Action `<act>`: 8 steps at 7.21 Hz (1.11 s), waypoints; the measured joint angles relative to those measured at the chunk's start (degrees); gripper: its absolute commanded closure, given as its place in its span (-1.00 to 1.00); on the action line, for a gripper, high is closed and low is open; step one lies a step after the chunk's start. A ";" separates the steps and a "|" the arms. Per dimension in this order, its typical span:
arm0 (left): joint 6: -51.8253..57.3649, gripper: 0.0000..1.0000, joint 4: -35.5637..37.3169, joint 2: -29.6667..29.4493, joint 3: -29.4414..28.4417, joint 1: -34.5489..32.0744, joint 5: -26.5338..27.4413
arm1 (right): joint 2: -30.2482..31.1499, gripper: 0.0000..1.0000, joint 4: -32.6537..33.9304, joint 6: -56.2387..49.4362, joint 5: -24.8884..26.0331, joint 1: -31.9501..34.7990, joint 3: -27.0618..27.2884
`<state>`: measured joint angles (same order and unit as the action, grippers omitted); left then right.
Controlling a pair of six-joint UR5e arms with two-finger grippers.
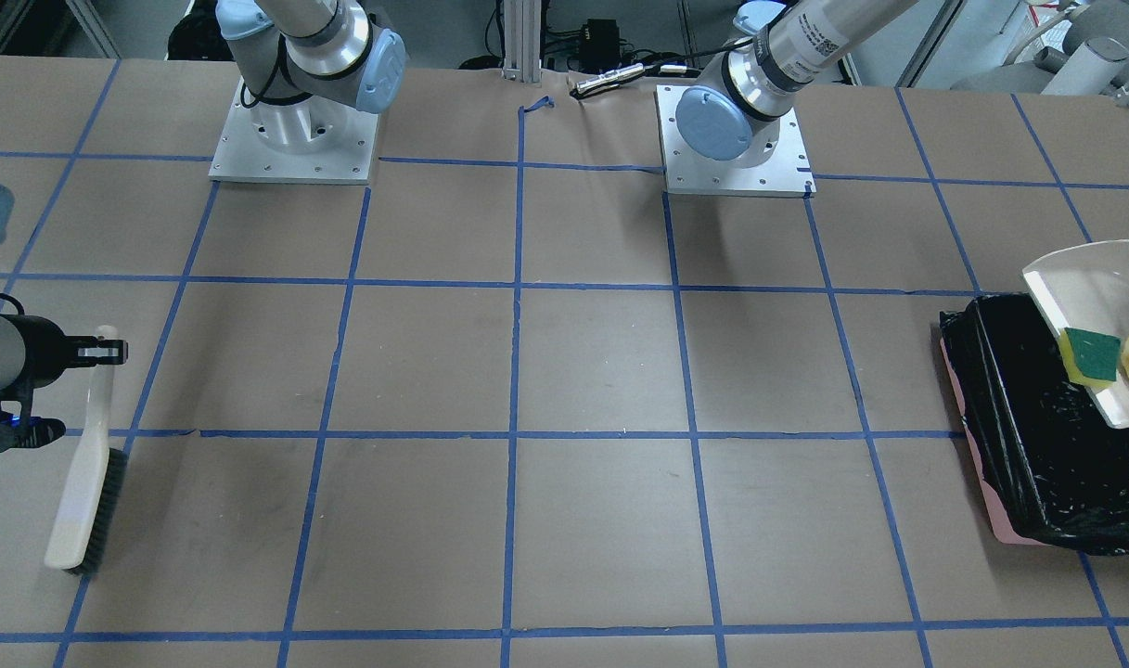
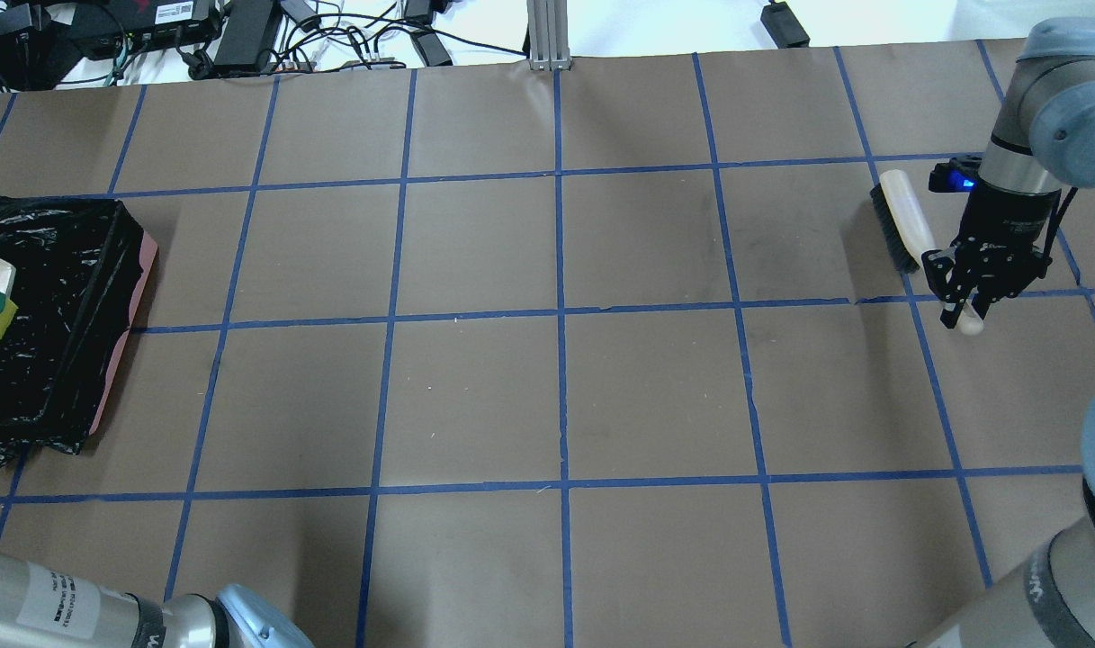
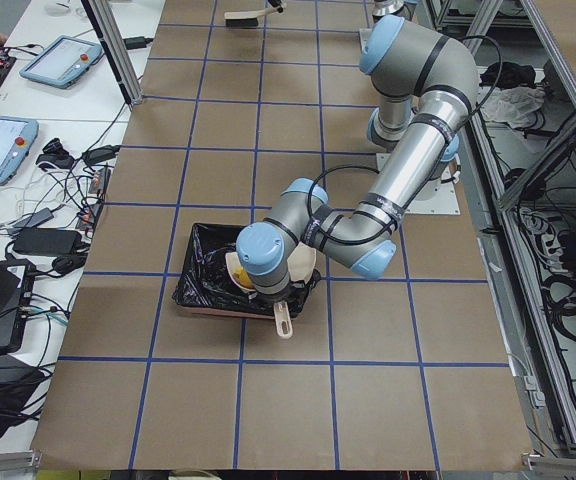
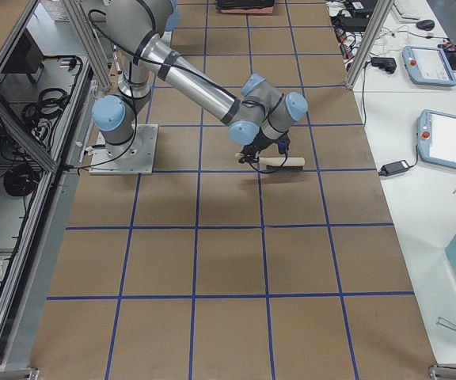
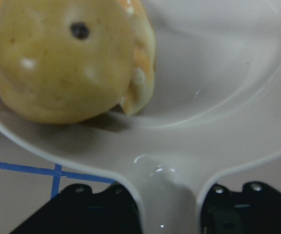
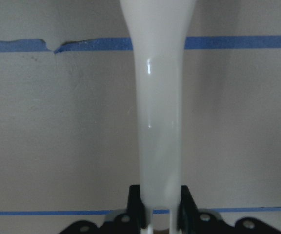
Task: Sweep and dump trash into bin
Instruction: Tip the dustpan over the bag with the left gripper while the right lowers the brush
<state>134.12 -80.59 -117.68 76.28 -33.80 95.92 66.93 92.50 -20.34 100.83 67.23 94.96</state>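
Left gripper (image 5: 170, 210) holds the dustpan (image 1: 1088, 278), apparently tilted, over the bin (image 1: 1002, 417).

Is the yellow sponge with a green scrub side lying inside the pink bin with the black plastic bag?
No, the sponge lies on the beige plastic dustpan, which is above the bin.

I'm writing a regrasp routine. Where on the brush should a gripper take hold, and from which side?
Take the brush by its slim handle, near the end away from the bristles, coming down from above with a finger on each narrow side. That part is bare and thin enough to fit between the jaws; the right gripper holds it so.
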 measured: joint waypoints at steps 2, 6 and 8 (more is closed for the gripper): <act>0.76 0.98 0.13 -0.30 0.44 -0.16 2.37 | 0.62 0.80 1.78 -1.19 0.04 0.12 0.80; 1.83 0.95 0.09 -0.25 0.86 -0.35 6.13 | 0.58 0.79 3.36 -1.51 -0.53 0.24 1.18; 1.68 0.91 -0.25 0.35 0.91 -1.09 8.38 | 0.19 0.79 3.33 -0.85 -0.71 0.37 1.22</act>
<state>135.79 -80.84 -117.33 77.19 -34.89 104.31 67.12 95.83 -21.20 100.12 67.60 96.18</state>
